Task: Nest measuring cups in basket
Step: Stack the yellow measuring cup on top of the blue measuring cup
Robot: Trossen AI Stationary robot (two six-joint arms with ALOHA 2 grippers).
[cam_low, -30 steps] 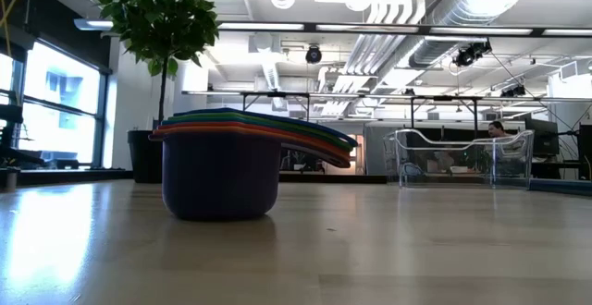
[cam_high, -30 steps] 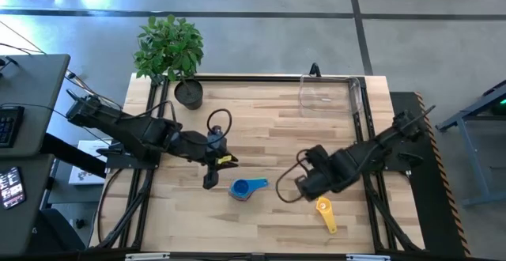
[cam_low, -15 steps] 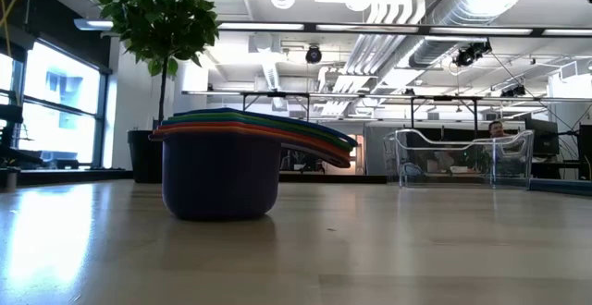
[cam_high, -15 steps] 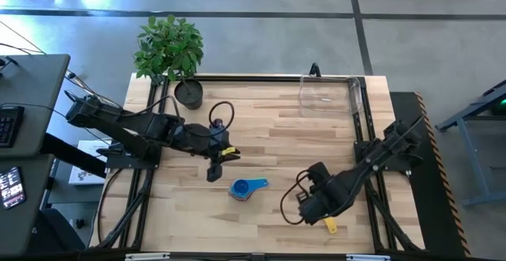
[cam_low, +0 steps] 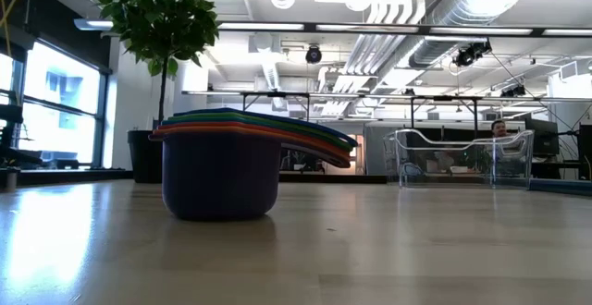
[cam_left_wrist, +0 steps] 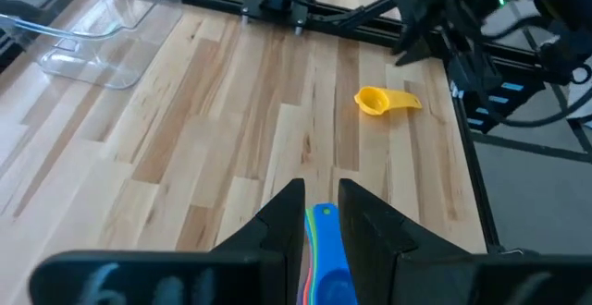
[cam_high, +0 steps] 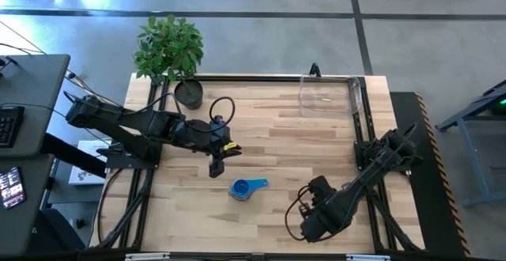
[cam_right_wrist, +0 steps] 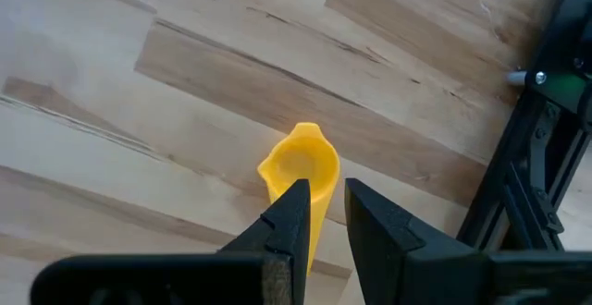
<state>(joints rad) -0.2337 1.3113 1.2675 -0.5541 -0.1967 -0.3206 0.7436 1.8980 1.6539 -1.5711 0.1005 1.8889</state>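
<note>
At far left of the overhead frame, the left arm reaches from the table's left edge toward the centre, passing below a potted plant (cam_high: 171, 54) that stands at the upper left corner of the wooden table (cam_high: 269, 134). Its left gripper (cam_high: 215, 168) hangs just above and to the left of a nested stack of measuring cups (cam_high: 247, 188), whose blue top cup and handle show a little below the frame's centre; in the left wrist view the fingers stand slightly apart over the stack's blue handle (cam_left_wrist: 326, 250), and whether they touch it cannot be told. From table height the same stack (cam_low: 231, 164) appears at centre left as a dark purple cup carrying orange, red, green and teal rims, with the plant behind it. Farther right, at the upper edge of the table, the clear basket (cam_high: 328, 95) stands empty of cups; it shows at right in the low view (cam_low: 462, 157) and at upper left in the left wrist view (cam_left_wrist: 102, 28). At lower right of the overhead frame, the right arm comes in from the table's right edge, and the right gripper (cam_high: 310, 223) sits low over the lone yellow measuring cup (cam_right_wrist: 301, 171), hiding it from above. In the right wrist view the narrowly parted fingers straddle that cup's handle; contact cannot be confirmed. The yellow cup (cam_left_wrist: 384, 100) lies on bare wood, well apart from the stack.
</note>
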